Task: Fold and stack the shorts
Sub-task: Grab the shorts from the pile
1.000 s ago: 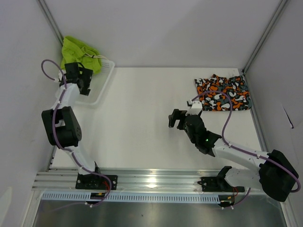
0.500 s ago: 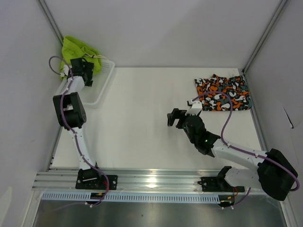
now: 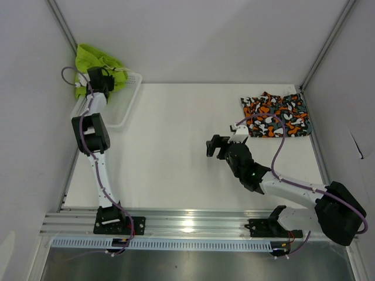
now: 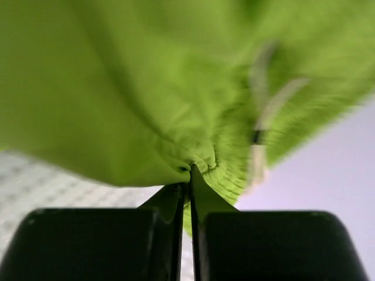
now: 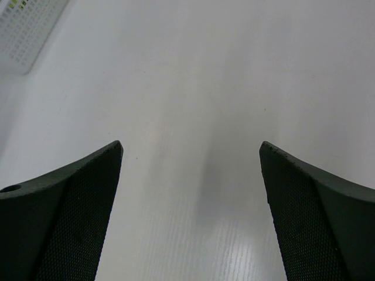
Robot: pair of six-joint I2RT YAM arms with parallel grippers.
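A white mesh basket is sitting at the far-left corner of the white table.

Lime green shorts, plain, white drawstring. Camo shorts: orange, black, grey, white blotches. Basket white mesh. Counter white. Left pincer and right pincer black; cables purple.

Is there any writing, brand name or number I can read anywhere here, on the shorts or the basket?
No readable text, number or sign in any view.
The lime green shorts are plain, the camo shorts carry only coloured blotches, and the white basket shows no label.
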